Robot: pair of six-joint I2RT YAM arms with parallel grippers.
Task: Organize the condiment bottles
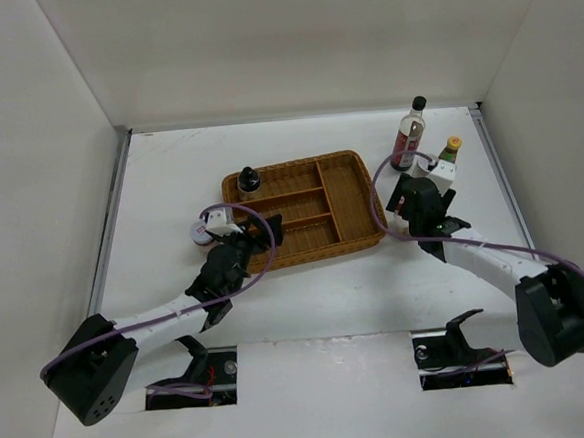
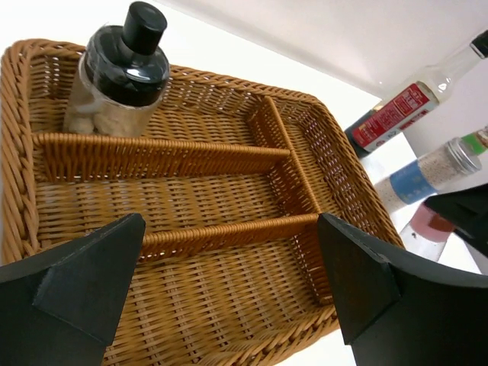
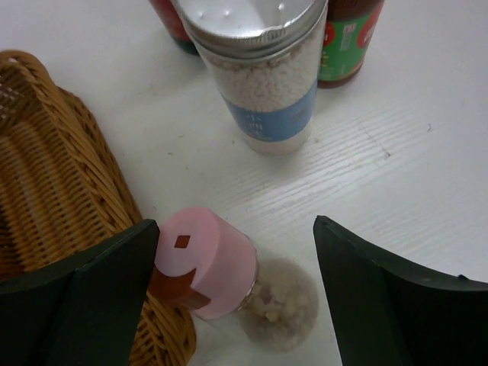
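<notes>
Right gripper (image 3: pixel 236 229): jaws wide, holding nothing, set either side of the pink-capped bottle (image 3: pixel 210 263); one finger just beside the cap, the other apart from it.
Left gripper (image 2: pixel 229 221): jaws wide, nothing between them, hanging over the near edge of the tray (image 2: pixel 23 206).
Step in hand: looks like the reach for the pink-capped bottle, grasp not yet made.
Next move: probably close on the cap or neck, lift straight up, carry left over the tray rim into a free compartment. Needs care, since the tray wall touches or nearly touches the bottle and other bottles stand close behind.
Pink-capped bottle: upright on the table (image 3: pixel 396 152), right by the tray's outer wall; clear body with pale chunks inside, smooth round pink cap.
Pink-lidded jar (image 1: pixel 205 231): on the table just left of the tray, by the left gripper; small, details unclear.
White-and-blue bottle (image 3: pixel 259 69): upright just behind the pink one, silver perforated cap, white grains.
Green-and-yellow-capped bottle (image 1: pixel 450 151): upright on the table, right of the tray.
Tall red-labelled bottle (image 1: pixel 408 136): farthest back, black cap, on the table.
Black-capped bottle (image 2: pixel 122 76): upright in the tray's far left compartment, the only one placed.
</notes>
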